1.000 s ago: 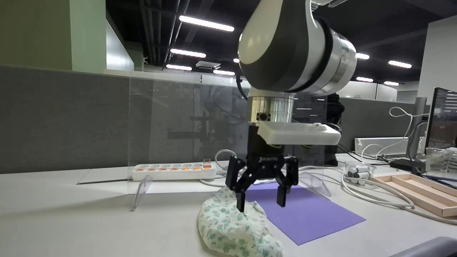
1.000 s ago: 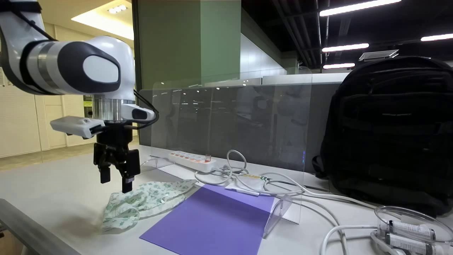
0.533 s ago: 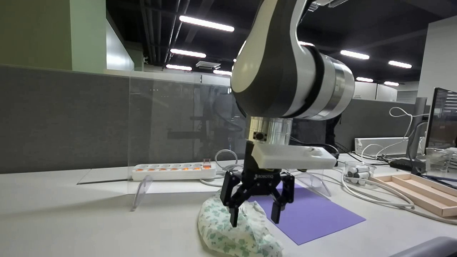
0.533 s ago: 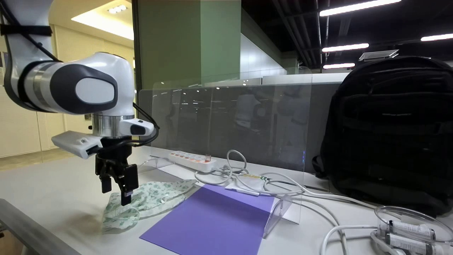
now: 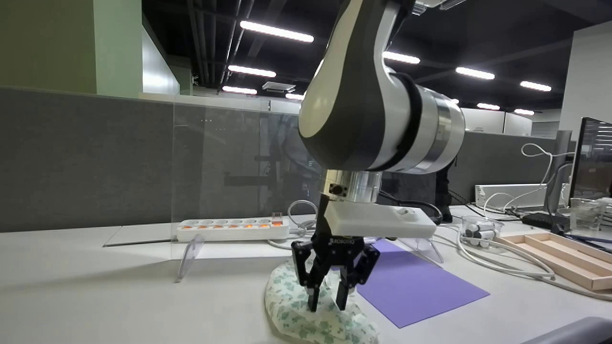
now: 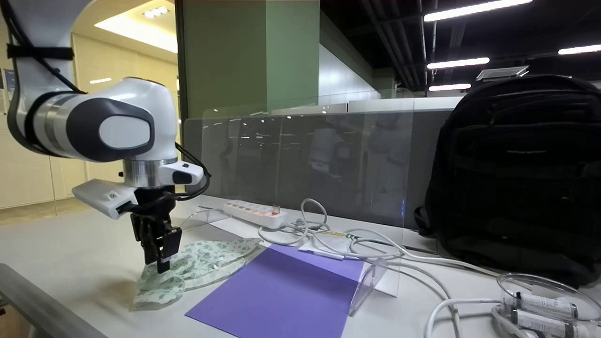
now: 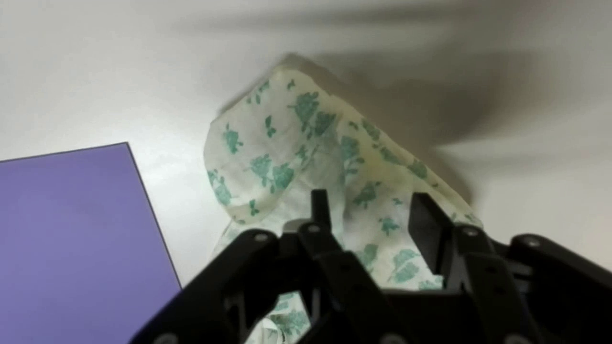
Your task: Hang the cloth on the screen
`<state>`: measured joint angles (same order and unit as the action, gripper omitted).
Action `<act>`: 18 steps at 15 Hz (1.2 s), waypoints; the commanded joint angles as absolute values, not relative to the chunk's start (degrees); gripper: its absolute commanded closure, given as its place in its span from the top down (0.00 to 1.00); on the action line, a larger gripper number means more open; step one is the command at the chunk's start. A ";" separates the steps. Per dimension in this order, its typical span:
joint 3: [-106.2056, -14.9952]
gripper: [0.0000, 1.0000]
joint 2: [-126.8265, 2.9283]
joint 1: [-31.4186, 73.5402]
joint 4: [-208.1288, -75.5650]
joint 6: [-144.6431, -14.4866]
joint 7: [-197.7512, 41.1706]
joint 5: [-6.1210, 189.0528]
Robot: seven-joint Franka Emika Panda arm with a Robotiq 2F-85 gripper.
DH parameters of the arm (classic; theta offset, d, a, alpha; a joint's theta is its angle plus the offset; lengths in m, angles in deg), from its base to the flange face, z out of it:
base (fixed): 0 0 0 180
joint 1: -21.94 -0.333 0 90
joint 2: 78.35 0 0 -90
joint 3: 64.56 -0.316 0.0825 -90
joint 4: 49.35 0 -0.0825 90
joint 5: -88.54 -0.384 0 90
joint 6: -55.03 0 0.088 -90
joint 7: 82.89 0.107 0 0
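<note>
The cloth (image 5: 296,317), white with green leaf prints, lies crumpled on the table in both exterior views. Its folds (image 7: 267,157) fill the middle of the wrist view. My gripper (image 5: 327,306) points down over the cloth, its fingertips low at the fabric; whether they touch it I cannot tell. In the wrist view a clear gap separates the fingers of the gripper (image 7: 370,195), with cloth visible through it and none pinched. The screen, a transparent upright panel (image 6: 305,159), stands behind the cloth on clear feet (image 5: 189,258).
A purple sheet (image 5: 416,286) lies beside the cloth, reaching under the screen. Behind the panel are a white power strip (image 5: 234,230) and looped cables (image 6: 310,220). A black backpack (image 6: 516,188), a clear cup of small bottles (image 6: 544,310) and a wooden tray (image 5: 564,258) stand farther off.
My gripper has come down to the cloth, and its fingers have drawn nearer each other, leaving a narrower gap. The cloth's front corner has shifted slightly.
</note>
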<state>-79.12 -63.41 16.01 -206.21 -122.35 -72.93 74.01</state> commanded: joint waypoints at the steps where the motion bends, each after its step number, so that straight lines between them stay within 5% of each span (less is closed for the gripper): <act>1: -80.85 0.18 -62.21 17.79 -205.22 -123.81 -72.56 73.54; 3: -81.34 0.04 -62.02 18.35 -205.26 -124.35 -72.48 73.69; 5: -82.19 0.00 -61.74 19.25 -205.24 -124.87 -72.40 73.60; 18: -80.04 0.00 -84.77 18.75 -198.64 -107.19 -75.12 68.26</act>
